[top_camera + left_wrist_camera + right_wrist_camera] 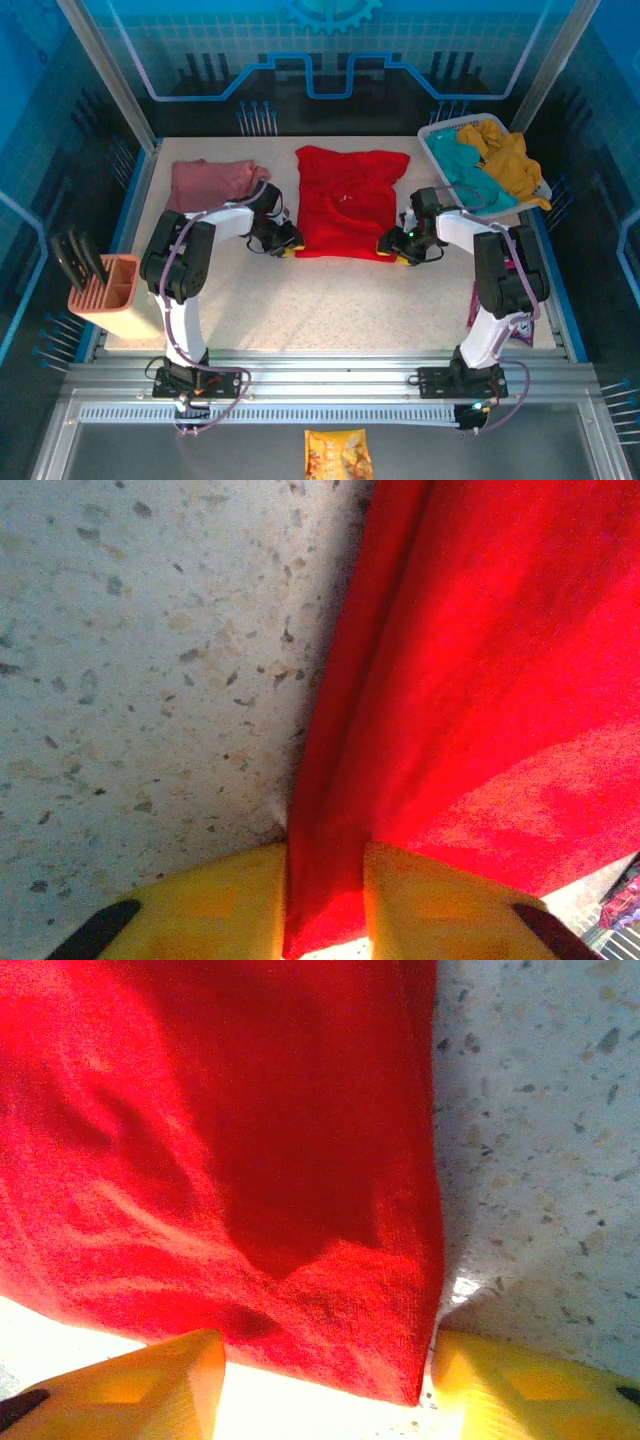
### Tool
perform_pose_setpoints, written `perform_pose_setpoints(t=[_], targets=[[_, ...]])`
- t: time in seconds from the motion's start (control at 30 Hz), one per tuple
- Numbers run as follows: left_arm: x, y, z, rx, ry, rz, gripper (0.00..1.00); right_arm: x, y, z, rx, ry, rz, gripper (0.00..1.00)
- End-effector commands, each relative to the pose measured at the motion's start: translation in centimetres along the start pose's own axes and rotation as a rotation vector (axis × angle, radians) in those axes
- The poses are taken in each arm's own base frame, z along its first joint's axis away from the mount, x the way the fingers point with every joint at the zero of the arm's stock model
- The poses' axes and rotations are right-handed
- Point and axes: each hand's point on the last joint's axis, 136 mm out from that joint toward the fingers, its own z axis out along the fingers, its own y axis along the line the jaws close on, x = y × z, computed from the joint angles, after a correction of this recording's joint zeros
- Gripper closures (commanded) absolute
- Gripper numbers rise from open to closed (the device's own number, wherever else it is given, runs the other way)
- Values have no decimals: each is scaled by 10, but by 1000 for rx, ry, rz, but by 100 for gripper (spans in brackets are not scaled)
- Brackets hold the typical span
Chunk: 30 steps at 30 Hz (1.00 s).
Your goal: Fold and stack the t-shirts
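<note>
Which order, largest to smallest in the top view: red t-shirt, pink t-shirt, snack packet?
1. red t-shirt
2. pink t-shirt
3. snack packet, plainly smallest, though its nearness to the camera is unsure.

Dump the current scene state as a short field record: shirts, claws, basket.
red t-shirt: laid out, centre of table
pink t-shirt: rumpled, far left, apart from the red one
left claw: closing on red t-shirt's near-left edge
right claw: open, straddling its near-right corner
basket: far right, holds teal garment, yellow garment
stack: not started
</note>
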Motion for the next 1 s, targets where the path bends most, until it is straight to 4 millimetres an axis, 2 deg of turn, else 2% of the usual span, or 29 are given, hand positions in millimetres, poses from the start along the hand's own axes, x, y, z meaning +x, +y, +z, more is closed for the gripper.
perform_pose_setpoints(t=[0.0, 0.07, 0.17, 0.3, 0.4, 0.77, 0.97], targets=[[0, -4, 7, 4, 10, -1, 78, 0, 24, 13, -76, 9, -53, 47], [0, -5, 8, 8, 6, -4, 81, 0, 24, 12, -80, 8, -53, 51], [-3, -8, 7, 17, -4, -9, 87, -2, 25, 12, -89, -1, -54, 62], [-7, -12, 4, 25, -24, -12, 92, -4, 24, 10, -80, -7, -54, 69], [-9, -12, 1, 20, -42, -12, 100, -3, 22, 8, -74, -7, -56, 71], [-5, -24, -17, 69, -87, -13, 100, 5, 23, -14, -66, -30, -81, 100], [21, -16, -30, 58, -76, -12, 100, 25, 24, -25, -68, -28, -103, 100]])
